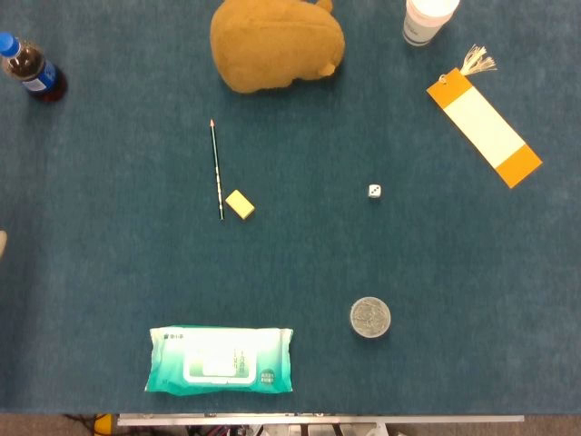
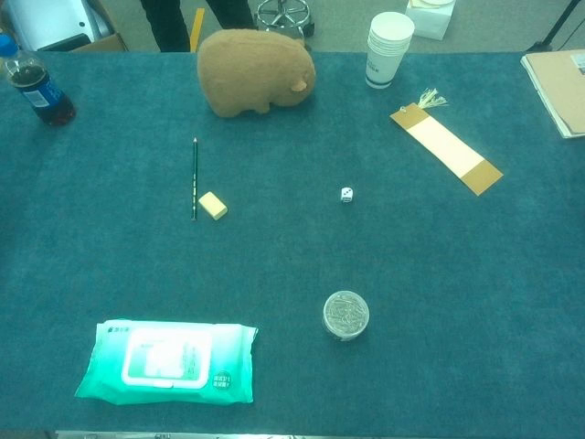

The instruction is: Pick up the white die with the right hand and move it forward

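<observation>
On the dark teal carpeted tabletop (image 1: 454, 272), a cola bottle with a blue cap (image 1: 32, 71) stands at ten o'clock, a green wet-wipes pack (image 1: 220, 361) lies at seven, and a green pencil (image 1: 217, 170) lies just beside a yellow eraser (image 1: 240, 204). The small white die (image 1: 374, 191) sits alone right of centre, an orange-and-cream bookmark (image 1: 484, 128) at two o'clock. Neither hand shows in either view.

You have on table: one die (image 1: 374, 191), one pencil (image 1: 216, 170), one eraser (image 1: 240, 204), one plush toy (image 1: 275, 42), one bottle (image 1: 30, 70), one stack of paper cups (image 2: 388, 49), one bookmark (image 1: 483, 126), one round tin (image 1: 370, 317), one pack of wipes (image 1: 220, 360). You see neither hand.
</observation>
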Controlling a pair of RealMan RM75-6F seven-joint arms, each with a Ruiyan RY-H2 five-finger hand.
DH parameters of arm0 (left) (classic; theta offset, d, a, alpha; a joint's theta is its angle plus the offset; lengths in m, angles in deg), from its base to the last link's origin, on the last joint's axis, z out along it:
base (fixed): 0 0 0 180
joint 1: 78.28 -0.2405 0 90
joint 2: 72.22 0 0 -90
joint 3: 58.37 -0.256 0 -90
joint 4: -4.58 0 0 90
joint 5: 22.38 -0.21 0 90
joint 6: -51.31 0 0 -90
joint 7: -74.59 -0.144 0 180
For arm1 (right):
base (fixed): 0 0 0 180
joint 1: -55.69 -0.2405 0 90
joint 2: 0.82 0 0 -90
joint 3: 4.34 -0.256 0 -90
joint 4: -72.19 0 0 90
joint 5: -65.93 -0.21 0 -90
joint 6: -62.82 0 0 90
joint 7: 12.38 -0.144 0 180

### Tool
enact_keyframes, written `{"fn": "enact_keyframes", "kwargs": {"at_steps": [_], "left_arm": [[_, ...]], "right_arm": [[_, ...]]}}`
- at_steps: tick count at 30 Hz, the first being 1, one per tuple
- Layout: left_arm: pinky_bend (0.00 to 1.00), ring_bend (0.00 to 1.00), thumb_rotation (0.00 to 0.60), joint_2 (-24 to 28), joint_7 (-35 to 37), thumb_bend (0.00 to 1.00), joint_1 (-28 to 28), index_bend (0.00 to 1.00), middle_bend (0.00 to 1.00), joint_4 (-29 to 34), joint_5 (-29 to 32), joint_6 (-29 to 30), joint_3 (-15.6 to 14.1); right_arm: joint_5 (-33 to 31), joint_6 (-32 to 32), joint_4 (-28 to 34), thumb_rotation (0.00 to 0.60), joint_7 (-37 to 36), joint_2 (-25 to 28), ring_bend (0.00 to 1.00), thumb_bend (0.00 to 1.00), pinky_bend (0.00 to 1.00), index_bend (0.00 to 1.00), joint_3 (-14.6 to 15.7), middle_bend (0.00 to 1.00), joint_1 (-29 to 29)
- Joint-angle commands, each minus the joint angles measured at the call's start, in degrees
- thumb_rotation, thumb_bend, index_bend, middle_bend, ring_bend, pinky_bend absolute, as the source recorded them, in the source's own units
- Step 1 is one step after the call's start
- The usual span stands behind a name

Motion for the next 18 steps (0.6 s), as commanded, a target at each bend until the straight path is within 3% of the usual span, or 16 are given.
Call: {"fn": "enact_keyframes", "kwargs": {"at_steps": [1, 18], "left_arm": [[0.38, 0.19, 0.600, 0.02, 0.40, 0.26, -0.27, 0.34, 0.32, -0.04, -0.15, 0.45, -0.05], [0.38, 0.19, 0.600, -0.43, 2.33, 0.26, -1.23, 0.34, 0.32, -1.62, -0.91, 1.35, -0.72]], "right_arm": [[0.02, 0.15, 0.03, 0.600, 0.18, -0.08, 0.15, 0.51, 0.43, 0.23, -0.03, 0.24, -0.21], [0.95, 0.37, 2.12, 0.600, 3.19, 0.44, 0.15, 0.51, 0.43, 0.23, -0.36, 0.25, -1.77]]}}
